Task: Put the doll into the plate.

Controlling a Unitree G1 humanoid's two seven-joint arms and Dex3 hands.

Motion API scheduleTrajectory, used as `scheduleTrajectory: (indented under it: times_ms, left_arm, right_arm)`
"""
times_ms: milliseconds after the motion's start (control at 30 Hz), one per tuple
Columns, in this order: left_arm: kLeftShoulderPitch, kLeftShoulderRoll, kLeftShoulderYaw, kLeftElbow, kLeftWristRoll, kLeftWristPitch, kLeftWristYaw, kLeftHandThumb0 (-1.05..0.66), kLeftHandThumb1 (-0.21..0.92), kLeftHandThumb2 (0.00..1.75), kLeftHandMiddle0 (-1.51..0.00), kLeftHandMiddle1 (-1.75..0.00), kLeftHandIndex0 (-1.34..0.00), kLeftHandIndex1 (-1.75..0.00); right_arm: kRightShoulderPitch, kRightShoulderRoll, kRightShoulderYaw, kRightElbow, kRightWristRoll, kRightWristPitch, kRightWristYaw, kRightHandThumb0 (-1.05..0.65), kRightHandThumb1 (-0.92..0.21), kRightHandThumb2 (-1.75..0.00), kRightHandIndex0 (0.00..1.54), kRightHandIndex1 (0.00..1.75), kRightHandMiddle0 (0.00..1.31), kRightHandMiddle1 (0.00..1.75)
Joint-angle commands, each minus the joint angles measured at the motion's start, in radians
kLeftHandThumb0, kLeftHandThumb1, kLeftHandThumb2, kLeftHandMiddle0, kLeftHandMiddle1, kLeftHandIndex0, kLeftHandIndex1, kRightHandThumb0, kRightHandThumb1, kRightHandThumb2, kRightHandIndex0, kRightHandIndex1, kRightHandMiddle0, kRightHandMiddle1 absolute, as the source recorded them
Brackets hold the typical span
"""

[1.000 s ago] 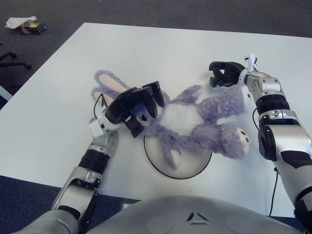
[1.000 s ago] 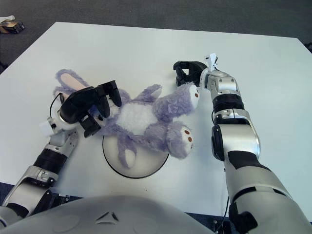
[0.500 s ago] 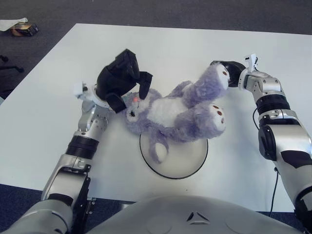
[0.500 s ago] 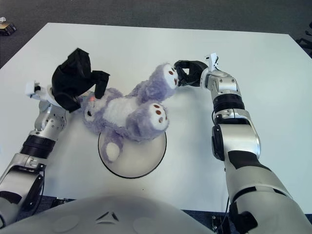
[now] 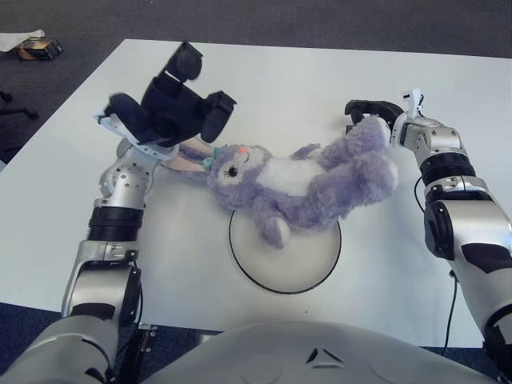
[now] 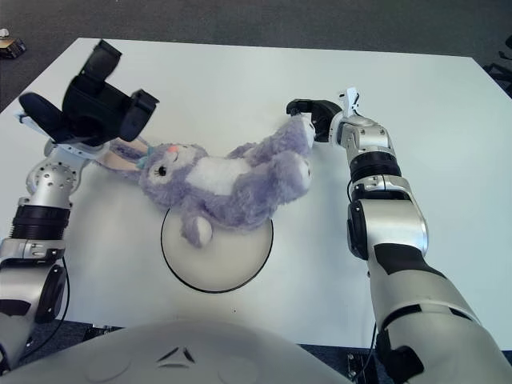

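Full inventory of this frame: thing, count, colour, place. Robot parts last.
doll: 1, purple plush rabbit with white belly, lying across the plate's far rim, head toward the robot's left
plate: 1, white with dark rim, near table edge, centre
table: 1, white
small object: 1, dark, on the floor far left
left hand: 1, black, open, raised above the doll's ears
right hand: 1, black, at the doll's foot; grip unclear

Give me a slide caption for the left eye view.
Purple doll lies partly over the plate, left hand open above its ears, right hand at its foot.
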Motion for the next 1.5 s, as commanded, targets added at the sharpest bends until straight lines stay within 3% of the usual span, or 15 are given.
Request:
scheduleTrajectory:
  times_ms: [0,100,300,700,900,1167,1267,1467]
  left_arm:
    - [0.013,-0.041,0.059,-0.026,-0.029,0.057,0.071,-0.96,0.92,0.78,-0.54,-1.43,0.00,-0.88]
    - [0.018,-0.074,0.095,-0.048,-0.034,0.082,0.119,-0.95,0.92,0.79,-0.47,-1.34,0.00,-0.92]
    - [0.003,-0.127,0.129,-0.070,-0.006,0.100,0.166,-0.91,0.92,0.79,-0.48,-1.31,0.00,-1.11]
    - [0.012,-0.178,0.195,-0.121,0.123,0.015,0.294,-0.80,0.92,0.65,-0.48,-1.36,0.00,-1.31]
    - [-0.019,-0.192,0.224,-0.101,0.130,0.000,0.297,-0.77,0.92,0.61,-0.49,-1.45,0.00,-1.41]
    - [-0.040,-0.198,0.259,-0.103,0.097,0.016,0.305,-0.75,0.88,0.69,-0.56,-1.68,-0.01,-1.71]
    - [-0.052,-0.199,0.275,-0.112,0.101,0.009,0.340,-0.77,0.90,0.68,-0.66,-1.73,-0.18,-1.73]
    - [-0.073,-0.204,0.293,-0.104,0.118,-0.015,0.357,-0.80,0.92,0.70,-0.75,-1.74,-0.35,-1.74]
  right_arm:
    - [0.026,0.009,0.012,0.033,-0.028,0.027,-0.016,-0.01,-0.05,-1.58,0.83,1.75,0.65,1.59]
    - [0.026,0.009,0.013,0.033,-0.031,0.025,-0.017,-0.01,-0.05,-1.58,0.83,1.75,0.65,1.59]
    - [0.023,0.011,0.006,0.040,-0.025,0.029,-0.015,-0.01,-0.04,-1.59,0.83,1.75,0.65,1.59]
    - [0.027,0.011,0.006,0.043,-0.028,0.009,-0.018,-0.01,-0.04,-1.59,0.83,1.75,0.66,1.59]
    - [0.029,0.012,0.000,0.044,-0.025,0.002,-0.021,-0.01,-0.05,-1.57,0.82,1.75,0.65,1.58]
    - [0.030,0.012,-0.001,0.048,-0.026,-0.008,-0.016,-0.01,-0.06,-1.57,0.82,1.75,0.64,1.59]
    - [0.026,0.012,-0.002,0.053,-0.026,-0.005,-0.018,-0.01,-0.06,-1.57,0.82,1.75,0.64,1.59]
    - [0.027,0.011,0.003,0.052,-0.032,-0.007,-0.017,-0.01,-0.05,-1.58,0.83,1.75,0.65,1.59]
